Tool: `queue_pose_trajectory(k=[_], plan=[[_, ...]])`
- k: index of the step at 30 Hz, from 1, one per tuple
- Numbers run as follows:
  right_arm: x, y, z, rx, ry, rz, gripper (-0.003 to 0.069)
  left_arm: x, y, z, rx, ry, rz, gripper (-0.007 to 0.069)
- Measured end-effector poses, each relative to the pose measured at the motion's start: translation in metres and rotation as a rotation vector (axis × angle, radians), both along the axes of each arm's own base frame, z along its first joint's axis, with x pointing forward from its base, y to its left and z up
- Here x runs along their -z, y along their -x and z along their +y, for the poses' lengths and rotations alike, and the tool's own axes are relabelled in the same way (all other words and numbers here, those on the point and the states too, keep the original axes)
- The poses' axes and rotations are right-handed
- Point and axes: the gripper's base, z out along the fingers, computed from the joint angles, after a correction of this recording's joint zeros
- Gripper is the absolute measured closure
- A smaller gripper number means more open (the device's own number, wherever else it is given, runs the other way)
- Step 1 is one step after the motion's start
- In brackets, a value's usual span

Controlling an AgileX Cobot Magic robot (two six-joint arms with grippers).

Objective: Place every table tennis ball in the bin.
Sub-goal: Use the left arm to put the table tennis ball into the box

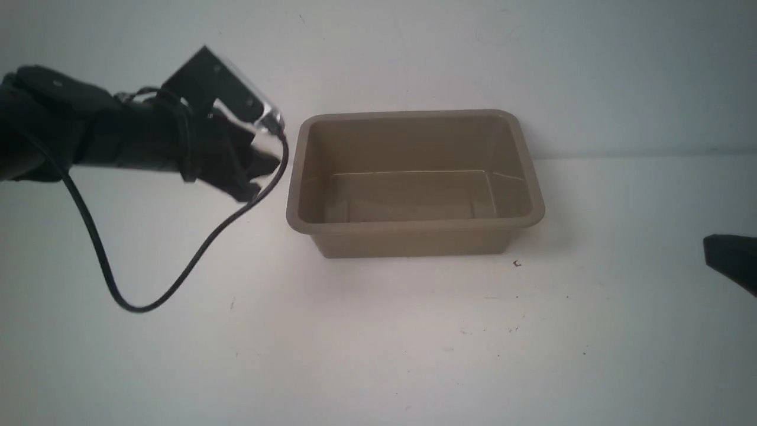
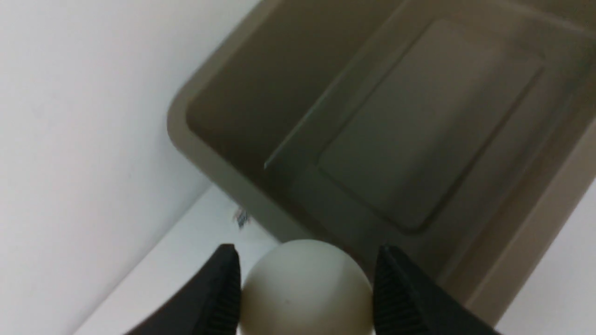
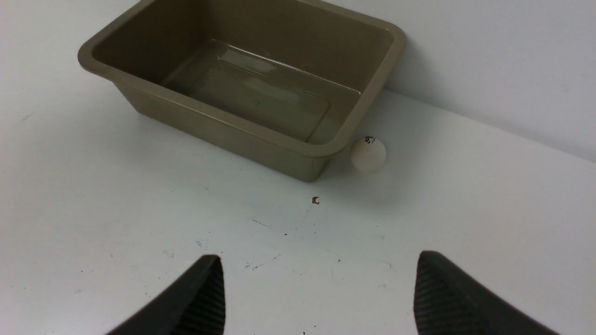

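The left hand (image 2: 306, 251) clenches a small smooth white ball (image 2: 305, 288), apparently raised, just beside the left rim of the rectangular tan-brown plastic bin (image 1: 414, 228). The right hand (image 3: 319, 258) hangs released above the white table (image 1: 378, 355). Another white ball (image 3: 368, 154) lies beside the bin's right wall.

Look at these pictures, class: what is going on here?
The left pincer grips a white ball, raised just left of the bin. The bin is empty. A second ball lies on the table beside one corner of the bin. The right pincer hangs open above the table, holding nothing.
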Motion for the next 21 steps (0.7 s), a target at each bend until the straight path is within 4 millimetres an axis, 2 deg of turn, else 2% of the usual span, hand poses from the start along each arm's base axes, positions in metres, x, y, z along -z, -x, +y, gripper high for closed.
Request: queue_pose_trajectory(k=[3,5,8,10,11,12,15,19,21], plan=[[0.000,0.000,0.000,0.000,-0.001,0.000,0.0165,-0.008,-0.005,-0.015,0.032,0.047,-0.028,0.0300],[0.000,0.000,0.000,-0.001,-0.003,-0.001,0.0165,-0.005,-0.011,-0.027,0.064,0.072,-0.039,0.0300],[0.000,0.000,0.000,0.001,-0.003,-0.003,0.0165,0.010,-0.027,-0.044,0.112,0.082,-0.059,0.0300],[0.000,0.000,0.000,0.002,-0.003,-0.005,0.0165,0.027,-0.039,-0.052,0.116,0.108,-0.041,0.0300],[0.000,0.000,0.000,0.002,-0.003,-0.005,0.0165,0.030,-0.041,-0.052,0.116,0.111,-0.036,0.0300],[-0.001,0.000,0.000,0.004,-0.003,-0.008,0.0165,0.042,-0.048,-0.055,0.119,0.141,-0.013,0.0300],[-0.001,-0.001,-0.001,0.012,-0.002,-0.019,0.0165,0.053,-0.052,-0.058,0.125,0.175,0.025,0.0297],[-0.002,-0.006,-0.003,0.037,-0.002,-0.039,0.0165,0.050,-0.052,-0.059,0.086,0.226,0.060,0.0221],[0.001,-0.013,-0.004,0.054,-0.002,-0.033,0.0165,0.035,-0.051,-0.055,0.024,0.240,0.042,0.0124]])
